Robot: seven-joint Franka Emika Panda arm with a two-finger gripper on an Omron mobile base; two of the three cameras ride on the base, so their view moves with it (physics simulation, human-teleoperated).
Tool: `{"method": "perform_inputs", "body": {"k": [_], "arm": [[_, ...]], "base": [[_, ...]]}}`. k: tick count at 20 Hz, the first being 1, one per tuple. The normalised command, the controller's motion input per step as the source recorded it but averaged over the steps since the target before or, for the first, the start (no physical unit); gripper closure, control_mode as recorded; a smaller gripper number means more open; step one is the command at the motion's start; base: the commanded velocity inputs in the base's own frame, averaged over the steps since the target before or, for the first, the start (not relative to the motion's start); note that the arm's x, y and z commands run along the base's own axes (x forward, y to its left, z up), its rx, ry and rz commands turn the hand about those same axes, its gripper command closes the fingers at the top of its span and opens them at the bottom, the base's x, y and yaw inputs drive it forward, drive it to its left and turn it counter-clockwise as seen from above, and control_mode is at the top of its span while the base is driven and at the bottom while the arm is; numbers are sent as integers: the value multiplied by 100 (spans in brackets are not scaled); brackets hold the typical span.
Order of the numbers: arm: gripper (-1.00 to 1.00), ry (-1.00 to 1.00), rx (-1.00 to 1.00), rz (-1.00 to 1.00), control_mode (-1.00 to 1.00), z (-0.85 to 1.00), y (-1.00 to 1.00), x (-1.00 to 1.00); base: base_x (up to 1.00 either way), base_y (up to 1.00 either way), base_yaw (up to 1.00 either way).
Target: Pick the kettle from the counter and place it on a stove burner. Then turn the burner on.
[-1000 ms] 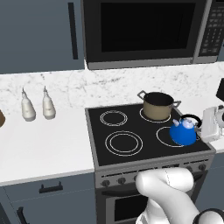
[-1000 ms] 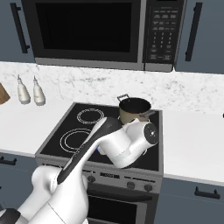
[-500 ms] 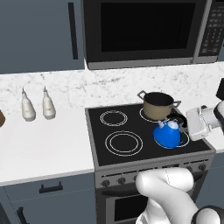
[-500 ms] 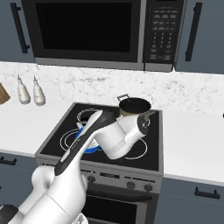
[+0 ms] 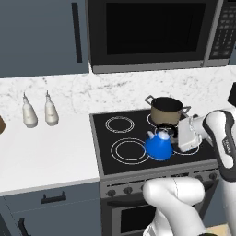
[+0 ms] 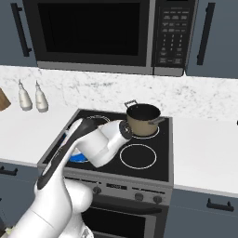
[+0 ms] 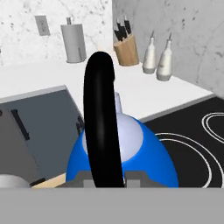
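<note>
— Blue kettle (image 5: pixel 159 147), where is it just now?

— Over the black glass cooktop (image 5: pixel 106 163), at the near row of rings, just right of the big double-ring stove burner (image 5: pixel 129 150). It hangs from the gripper (image 7: pixel 105 178), whose jaws are clamped narrow on the black arched handle (image 7: pixel 102 118), seen close in the hand view. Whether its base touches the glass I cannot tell from these angles.

— So which step is this?

— The carry, I judge. It is off the white counter (image 5: pixel 41 159) but not yet centred on the burner. The next move calls for a short shift left, a level lowering, then letting go before going for a knob (image 5: pixel 123 190) on the front panel.

— And the arm?

— It rises at the near right, bends over the stove's right edge and reaches left, hand roughly level. The tan pot (image 5: pixel 166 109) stands on the far right ring, just behind the kettle. Two pale bottles (image 5: pixel 38 110) stand far left on the counter.
</note>
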Motion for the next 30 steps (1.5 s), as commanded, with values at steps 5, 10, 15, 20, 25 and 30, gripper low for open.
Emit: {"method": "perform_inputs", "body": {"k": [5,10,15,20,25,30], "arm": [[100,2,-2,-6,-100,-21,61,3],[100,0,0,-7,-100,-3,40,5],[100,-4,0,-14,-100,0,12,7],[100,-1,0,-16,-100,0,0,10],[100,0,-2,-8,-100,-7,0,12],[100,0,-4,-5,-100,-25,0,15]], "base": [[0,0,0],[0,0,0],[0,0,0],[0,0,0],[0,0,0],[0,0,0]]}}
